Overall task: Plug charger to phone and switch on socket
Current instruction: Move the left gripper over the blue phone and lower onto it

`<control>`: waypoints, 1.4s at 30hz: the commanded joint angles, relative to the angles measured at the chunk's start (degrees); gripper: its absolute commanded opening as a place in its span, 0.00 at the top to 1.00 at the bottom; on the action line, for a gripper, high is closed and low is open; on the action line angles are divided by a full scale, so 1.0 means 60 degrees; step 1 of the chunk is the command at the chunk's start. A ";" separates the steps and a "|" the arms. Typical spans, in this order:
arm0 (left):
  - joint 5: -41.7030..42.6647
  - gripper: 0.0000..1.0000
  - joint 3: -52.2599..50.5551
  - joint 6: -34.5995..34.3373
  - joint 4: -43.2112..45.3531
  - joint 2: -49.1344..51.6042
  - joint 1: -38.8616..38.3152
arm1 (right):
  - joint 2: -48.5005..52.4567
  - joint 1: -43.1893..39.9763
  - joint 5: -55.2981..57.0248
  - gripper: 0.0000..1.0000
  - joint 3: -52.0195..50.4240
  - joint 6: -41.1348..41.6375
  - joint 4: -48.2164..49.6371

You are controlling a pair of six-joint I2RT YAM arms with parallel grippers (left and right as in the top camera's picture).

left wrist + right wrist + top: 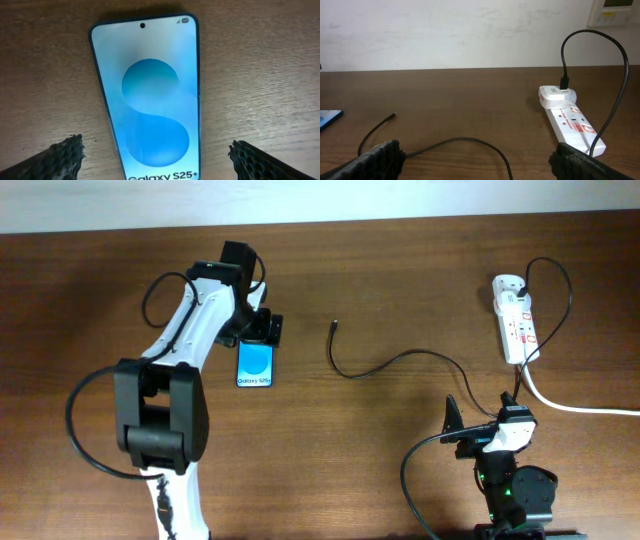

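Observation:
The phone [256, 364] lies flat on the wooden table, blue screen up, with "Galaxy S25+" text. My left gripper [262, 330] hovers over its far end, open; in the left wrist view its fingers [156, 155] straddle the phone [150, 90] without touching. The charger, a thin black cable [400, 360], curves across the table; its plug tip [334, 325] lies free right of the phone. Its other end goes into an adapter on the socket [514, 320], a white strip at the far right. My right gripper [480, 420] is open and empty near the front edge; its wrist view shows the cable [470, 142] and socket [570, 122].
A thick white power cord [570, 405] runs from the socket toward the right edge. The right arm's base [515, 490] stands at the front edge. The table's far edge meets a pale wall [470, 30].

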 commanded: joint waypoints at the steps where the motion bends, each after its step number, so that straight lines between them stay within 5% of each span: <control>1: -0.0135 0.01 0.0055 0.0153 0.0102 0.0583 -0.0055 | -0.0047 0.0087 0.0044 0.02 -0.0047 0.0066 -0.0047; 19: -0.0444 0.00 0.0040 -0.0295 0.0302 0.1566 -0.0073 | -0.0047 0.0087 0.0044 0.02 -0.0047 0.0062 -0.0047; 22: -0.0375 0.07 0.0040 -0.0353 0.0306 0.1566 -0.0073 | -0.0047 0.0087 0.0047 0.02 -0.0047 0.0062 -0.0047; 25: -0.0372 0.24 0.0040 -0.0353 0.0302 0.1566 -0.0073 | -0.0047 0.0087 0.0044 0.02 -0.0047 0.0066 -0.0047; 32: -0.0379 0.26 0.0317 -0.0353 0.0062 0.1559 -0.0073 | -0.0047 0.0087 0.0044 0.02 -0.0047 0.0066 -0.0047; 38: -0.0372 0.28 0.2583 -0.0357 -0.1872 0.1559 -0.0073 | -0.0047 0.0087 0.0044 0.02 -0.0047 0.0062 -0.0047; 40: -0.0197 0.39 0.3104 -0.0357 -0.2200 0.1559 -0.0073 | -0.0047 0.0087 0.0044 0.02 -0.0047 0.0062 -0.0047; 42: -0.0193 0.72 0.3319 -0.0361 -0.2299 0.1559 -0.0091 | -0.0047 0.0087 0.0044 0.02 -0.0047 0.0062 -0.0047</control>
